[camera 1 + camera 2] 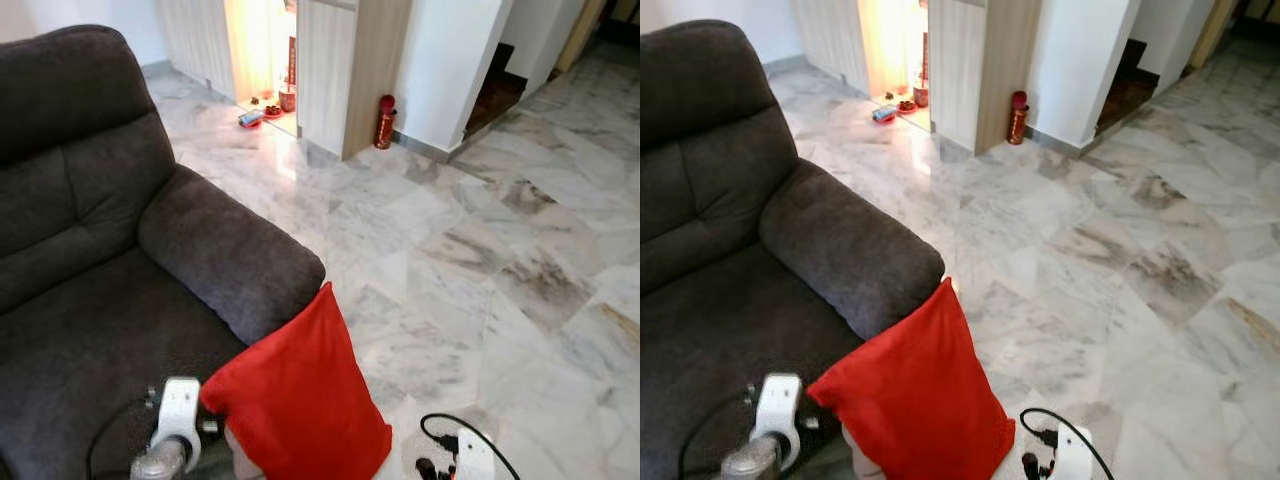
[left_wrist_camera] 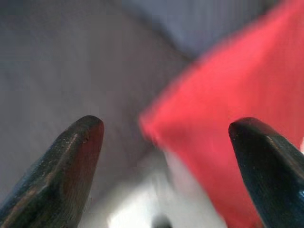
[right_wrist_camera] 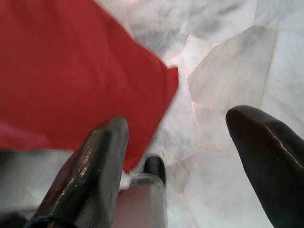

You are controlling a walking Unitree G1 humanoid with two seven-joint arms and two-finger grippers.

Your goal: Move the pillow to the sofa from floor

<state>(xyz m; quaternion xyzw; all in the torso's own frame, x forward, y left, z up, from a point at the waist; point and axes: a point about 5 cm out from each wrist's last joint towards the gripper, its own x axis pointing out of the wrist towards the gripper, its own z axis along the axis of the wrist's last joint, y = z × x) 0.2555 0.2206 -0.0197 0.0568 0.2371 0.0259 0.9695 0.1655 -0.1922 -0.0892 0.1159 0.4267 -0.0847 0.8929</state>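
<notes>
On marble floor [image 1: 480, 250], the red pillow [image 1: 300, 390] leans against the sofa [image 1: 110, 270] armrest at six o'clock; left gripper [image 2: 166, 156] and right gripper [image 3: 190, 161] gape empty. We must next clamp and lift it.

Both my arms raised low in front, fingers parted.
My left gripper [image 2: 166, 133] holds its two black fingers wide apart; my right gripper [image 3: 180, 142] likewise stands spread, fingertips well separated.
</notes>
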